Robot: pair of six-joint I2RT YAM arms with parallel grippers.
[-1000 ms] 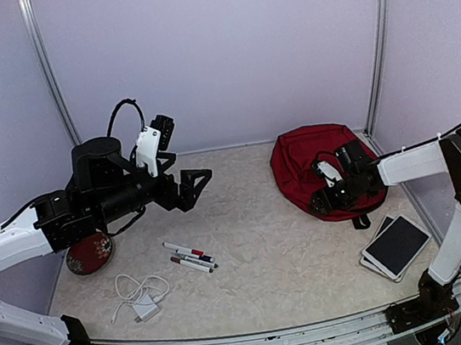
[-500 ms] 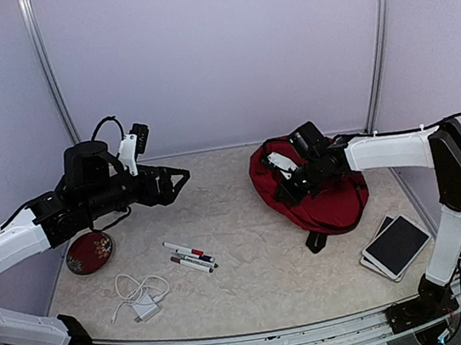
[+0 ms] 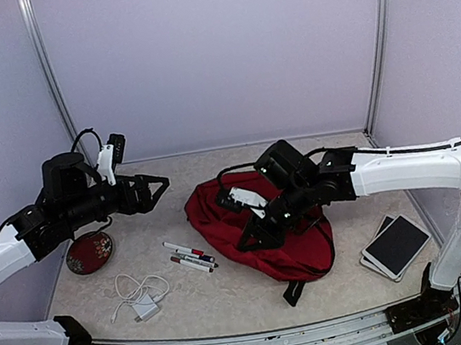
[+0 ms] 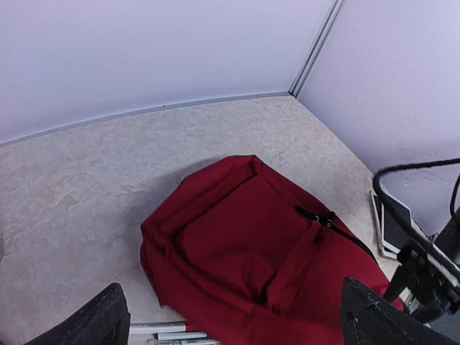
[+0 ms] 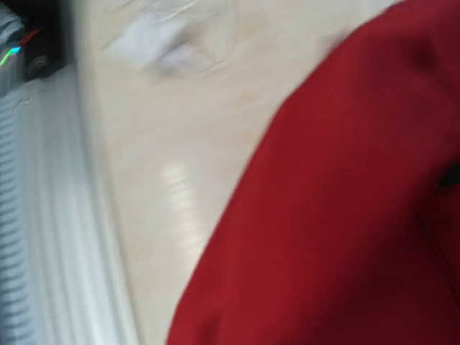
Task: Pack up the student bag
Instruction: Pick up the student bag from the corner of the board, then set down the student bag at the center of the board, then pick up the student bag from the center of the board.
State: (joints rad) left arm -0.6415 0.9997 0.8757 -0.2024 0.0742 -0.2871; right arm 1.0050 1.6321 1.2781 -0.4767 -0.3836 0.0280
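student bag [image 3: 303, 250] now further left, long axis upper-left to lower-right

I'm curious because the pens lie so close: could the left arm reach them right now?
Probably yes: the left pincer, open, hovers over bare table near the pens, and nothing covers them.

The dark-red fabric backpack [image 4: 237, 244] is partly lifted off the pale marbled table [image 4: 86, 180], its black zipper pull [image 4: 320, 217] toward the right. The left gripper [image 4: 233, 323] spreads its 2 black fingers [image 4: 104, 320] wide apart.
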